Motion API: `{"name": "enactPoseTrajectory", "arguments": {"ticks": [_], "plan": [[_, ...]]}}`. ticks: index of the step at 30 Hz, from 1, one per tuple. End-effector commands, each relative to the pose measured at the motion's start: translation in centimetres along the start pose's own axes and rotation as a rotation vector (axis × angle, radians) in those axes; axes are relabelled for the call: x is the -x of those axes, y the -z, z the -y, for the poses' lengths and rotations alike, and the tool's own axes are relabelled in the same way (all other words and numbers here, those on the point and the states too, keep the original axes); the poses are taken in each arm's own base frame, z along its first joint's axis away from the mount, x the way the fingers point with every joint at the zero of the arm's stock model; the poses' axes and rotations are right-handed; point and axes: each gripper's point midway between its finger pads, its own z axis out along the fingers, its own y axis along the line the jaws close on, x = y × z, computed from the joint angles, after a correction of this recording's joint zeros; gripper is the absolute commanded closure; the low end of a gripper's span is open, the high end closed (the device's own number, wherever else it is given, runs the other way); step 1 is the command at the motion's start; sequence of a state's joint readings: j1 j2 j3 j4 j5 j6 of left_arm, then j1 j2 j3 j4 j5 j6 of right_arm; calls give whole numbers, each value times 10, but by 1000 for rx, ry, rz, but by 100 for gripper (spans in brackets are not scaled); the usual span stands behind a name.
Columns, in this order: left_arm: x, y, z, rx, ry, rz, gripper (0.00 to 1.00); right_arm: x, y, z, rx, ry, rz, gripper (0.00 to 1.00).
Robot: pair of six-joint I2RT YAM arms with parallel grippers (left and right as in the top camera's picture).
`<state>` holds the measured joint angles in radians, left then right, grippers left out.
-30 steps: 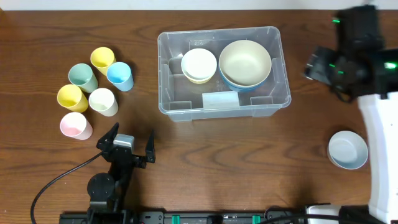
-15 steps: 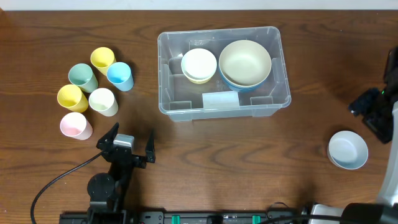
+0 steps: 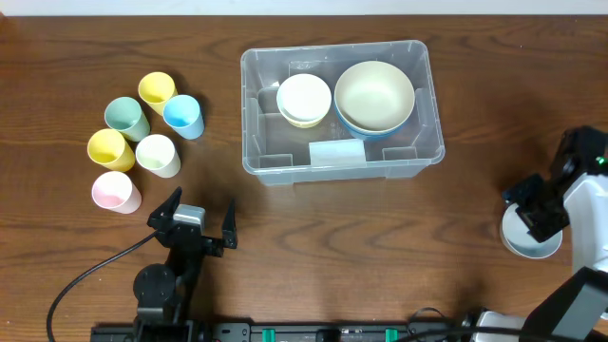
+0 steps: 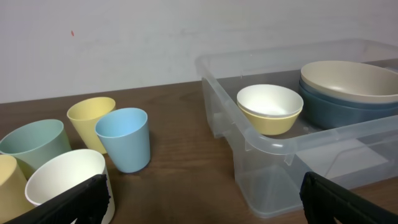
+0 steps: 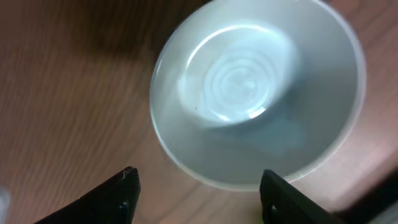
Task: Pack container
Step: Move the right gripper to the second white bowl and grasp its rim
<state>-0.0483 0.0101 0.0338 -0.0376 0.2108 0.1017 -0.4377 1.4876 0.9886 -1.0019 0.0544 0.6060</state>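
Observation:
The clear container (image 3: 427,114) stands at the table's middle back, with a white label on its front wall. Inside it a white bowl nests in a yellow one (image 3: 304,99), and a cream bowl nests in a blue one (image 3: 374,95). It also shows in the left wrist view (image 4: 273,155). A pale blue bowl (image 3: 525,243) sits on the table at the right and fills the right wrist view (image 5: 255,93). My right gripper (image 3: 532,211) is open right above this bowl, its fingers (image 5: 199,196) over the back rim. My left gripper (image 3: 198,224) is open and empty at the front left.
Six cups stand at the left: yellow (image 3: 157,91), blue (image 3: 182,116), green (image 3: 126,118), yellow (image 3: 110,149), white (image 3: 158,155) and pink (image 3: 115,192). The right arm's white link rises along the right edge. A black cable runs from the left gripper.
My right arm has swung from the back right down and forward, and its open gripper now hangs over the pale blue bowl. The left arm has not moved.

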Motion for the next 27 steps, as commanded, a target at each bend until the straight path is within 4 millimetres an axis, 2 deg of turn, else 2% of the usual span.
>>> {"name": "enactPoseTrajectory", "arguments": {"ticks": [1,6,13,19,21,27], "plan": [[-16,-2,2,-11,12,-36,2,-9,-15,1,21,10,-22,38],[-16,-2,2,-11,12,-36,2,-8,-32,-1,49,11,8,43],[-16,-2,2,-11,11,-36,2,-1,-41,-7,78,9,53,62],[-16,-2,2,-11,12,-36,2,6,-42,-12,96,8,78,87],[-16,-2,2,-11,12,-36,2,8,-42,-14,103,8,88,99],[-16,-2,2,-11,11,-36,2,21,-36,-28,165,43,132,99]]}}
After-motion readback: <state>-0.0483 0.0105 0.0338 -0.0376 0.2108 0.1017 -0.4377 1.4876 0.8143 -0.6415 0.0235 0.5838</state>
